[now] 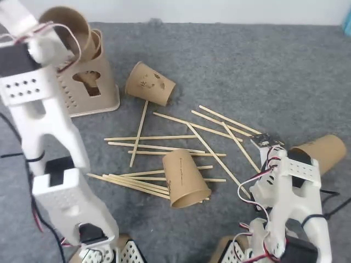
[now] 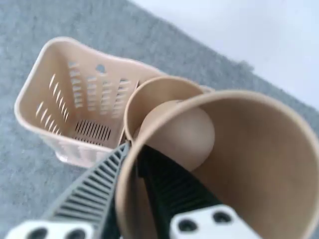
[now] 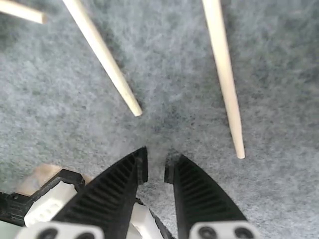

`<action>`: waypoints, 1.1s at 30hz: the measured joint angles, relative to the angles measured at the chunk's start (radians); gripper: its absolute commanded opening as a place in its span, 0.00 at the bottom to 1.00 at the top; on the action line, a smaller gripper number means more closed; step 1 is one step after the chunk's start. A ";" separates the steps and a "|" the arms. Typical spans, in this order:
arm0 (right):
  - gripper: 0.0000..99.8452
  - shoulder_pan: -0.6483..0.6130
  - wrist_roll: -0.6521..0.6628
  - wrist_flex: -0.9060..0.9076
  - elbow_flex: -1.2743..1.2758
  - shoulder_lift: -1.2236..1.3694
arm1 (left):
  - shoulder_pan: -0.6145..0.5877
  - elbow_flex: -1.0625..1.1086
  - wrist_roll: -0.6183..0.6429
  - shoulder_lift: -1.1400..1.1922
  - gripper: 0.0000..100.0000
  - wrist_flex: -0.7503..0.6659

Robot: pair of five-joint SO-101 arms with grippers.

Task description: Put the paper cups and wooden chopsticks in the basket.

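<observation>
A beige slotted basket (image 1: pixel 90 90) (image 2: pixel 60 94) stands at the back left with one paper cup (image 1: pixel 97 44) (image 2: pixel 149 87) inside it. My left gripper (image 1: pixel 59 44) (image 2: pixel 133 149) is shut on the rim of a second paper cup (image 1: pixel 66 23) (image 2: pixel 249 164), held tilted just above the basket; one finger is inside the cup, the other outside. Three more cups lie on their sides: one near the basket (image 1: pixel 151 83), one mid-table (image 1: pixel 185 178), one at the right (image 1: pixel 323 150). Several wooden chopsticks (image 1: pixel 164 148) (image 3: pixel 102 55) are scattered between them. My right gripper (image 1: pixel 264 141) (image 3: pixel 155 167) rests nearly shut and empty on the carpet by two chopstick ends.
Grey carpet (image 1: pixel 263 66) covers the table, with free room at the back right. The right-hand cup lies close beside the right arm's white body (image 1: pixel 290 186). The left arm's body (image 1: pixel 49 148) stands along the left edge.
</observation>
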 measured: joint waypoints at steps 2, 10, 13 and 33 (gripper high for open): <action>0.07 0.000 0.000 0.000 0.000 0.000 | 0.003 -0.077 -0.003 0.025 0.01 0.003; 0.07 0.000 0.000 0.000 0.000 0.000 | 0.000 -0.213 0.040 0.060 0.01 0.008; 0.07 0.000 0.000 0.000 0.000 0.000 | 0.000 -0.213 0.041 0.086 0.01 0.012; 0.07 0.000 0.000 0.000 0.000 0.000 | -0.048 -0.184 0.041 0.028 0.30 0.012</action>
